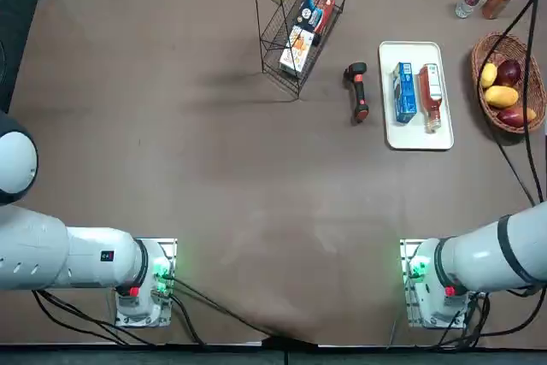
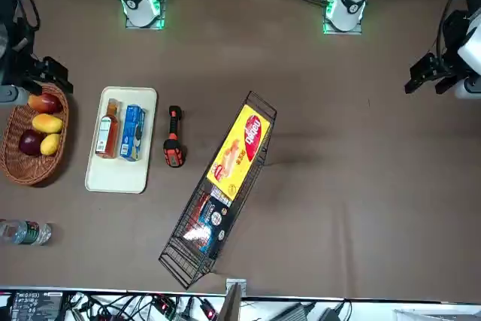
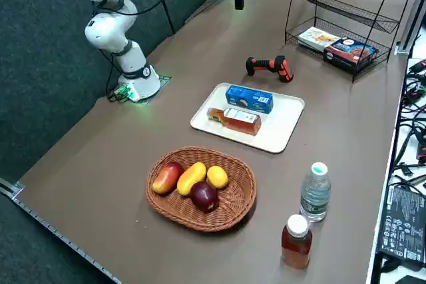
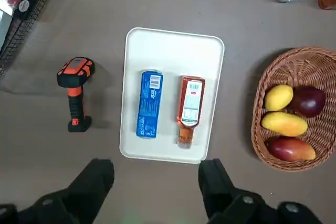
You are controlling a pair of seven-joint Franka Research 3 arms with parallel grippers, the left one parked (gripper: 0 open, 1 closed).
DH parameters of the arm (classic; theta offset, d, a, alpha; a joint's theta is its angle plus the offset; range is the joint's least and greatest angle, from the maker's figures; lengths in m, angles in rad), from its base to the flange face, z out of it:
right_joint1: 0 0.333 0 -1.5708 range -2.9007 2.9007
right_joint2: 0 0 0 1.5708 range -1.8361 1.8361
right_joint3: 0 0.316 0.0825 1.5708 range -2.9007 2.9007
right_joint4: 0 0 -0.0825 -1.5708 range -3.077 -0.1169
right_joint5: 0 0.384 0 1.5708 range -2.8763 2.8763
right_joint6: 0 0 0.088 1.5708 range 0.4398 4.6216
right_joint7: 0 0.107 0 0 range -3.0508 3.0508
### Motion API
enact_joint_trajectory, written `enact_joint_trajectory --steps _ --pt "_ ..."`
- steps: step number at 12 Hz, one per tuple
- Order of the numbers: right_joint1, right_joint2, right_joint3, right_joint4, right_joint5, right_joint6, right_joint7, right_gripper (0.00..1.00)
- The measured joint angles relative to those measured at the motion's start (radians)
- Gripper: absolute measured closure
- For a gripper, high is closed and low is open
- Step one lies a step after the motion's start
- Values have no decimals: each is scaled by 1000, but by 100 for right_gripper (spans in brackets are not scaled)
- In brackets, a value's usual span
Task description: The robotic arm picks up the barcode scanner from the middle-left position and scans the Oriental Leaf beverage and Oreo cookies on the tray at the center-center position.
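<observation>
The right pincer (image 4: pixel 155 182) hangs high above the bench (image 1: pixel 214 177), fingers apart and holding nothing, looking straight down on the tray (image 4: pixel 173 45). On the tray lie the Oreo pack (image 4: pixel 149 103) and the bottle (image 4: pixel 190 108), side by side. The scanner (image 4: pixel 76 93) lies on the bench just beside the tray, clear of the pincer. This fits either a grasp to come or a scanner set back after scanning. The arm is raised well off the bench.

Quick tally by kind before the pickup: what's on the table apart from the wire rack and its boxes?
Barcode scanner: 1
Tray: 1
Oreo pack: 1
Tea bottle: 1
Basket: 1
Fruit: 4
Standing bottles: 2
Total: 11
</observation>
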Motion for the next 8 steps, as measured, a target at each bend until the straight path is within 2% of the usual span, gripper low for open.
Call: enact_joint_trajectory --steps 2,6,8 --pt "-55 -23 53 -23 0 -5 2 0" --pt "-94 -77 101 -81 0 -5 33 0" --pt "-103 -95 114 -92 0 -5 59 0"
